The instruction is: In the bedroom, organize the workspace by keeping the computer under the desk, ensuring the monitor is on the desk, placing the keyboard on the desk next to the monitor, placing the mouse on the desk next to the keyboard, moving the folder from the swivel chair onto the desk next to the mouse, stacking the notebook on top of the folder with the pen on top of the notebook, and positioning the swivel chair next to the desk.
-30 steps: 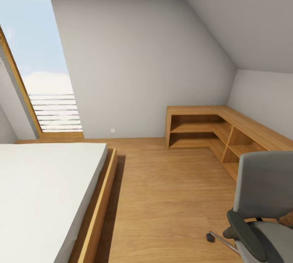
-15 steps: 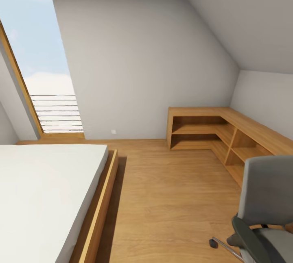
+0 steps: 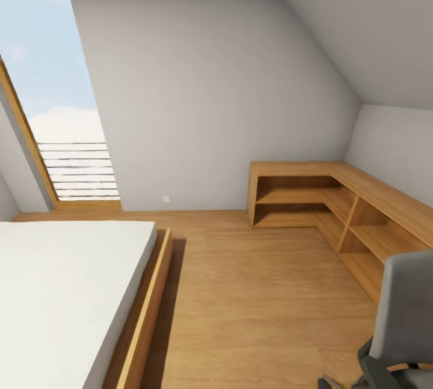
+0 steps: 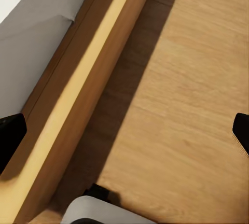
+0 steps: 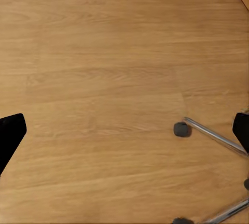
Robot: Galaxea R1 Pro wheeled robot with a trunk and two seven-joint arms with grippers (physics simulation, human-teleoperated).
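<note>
The swivel chair (image 3: pixel 409 305) stands at the head view's lower right corner, grey back and one black armrest (image 3: pixel 374 371) showing, its seat cut off by the picture's edge. Its chrome base legs (image 5: pixel 213 136) and a black caster (image 5: pixel 180 128) lie on the wooden floor in the right wrist view. My right gripper (image 5: pixel 125 130) is open above that floor, a little way from the caster. My left gripper (image 4: pixel 125 133) is open too, over the floor beside the bed's wooden frame (image 4: pixel 78 99). The desk, monitor, keyboard and folder are out of view.
A bed (image 3: pixel 66 293) with a white mattress and oak frame takes up the left side. A low oak L-shaped shelving unit (image 3: pixel 337 196) runs along the right wall. A tall slanted window (image 3: pixel 54 106) is at the back left. Open wooden floor (image 3: pixel 252 293) lies between bed and shelves.
The whole head view has shifted, so the camera has moved: the chair has slid toward the lower right corner and less of it shows. Nothing in the room has moved by itself.
</note>
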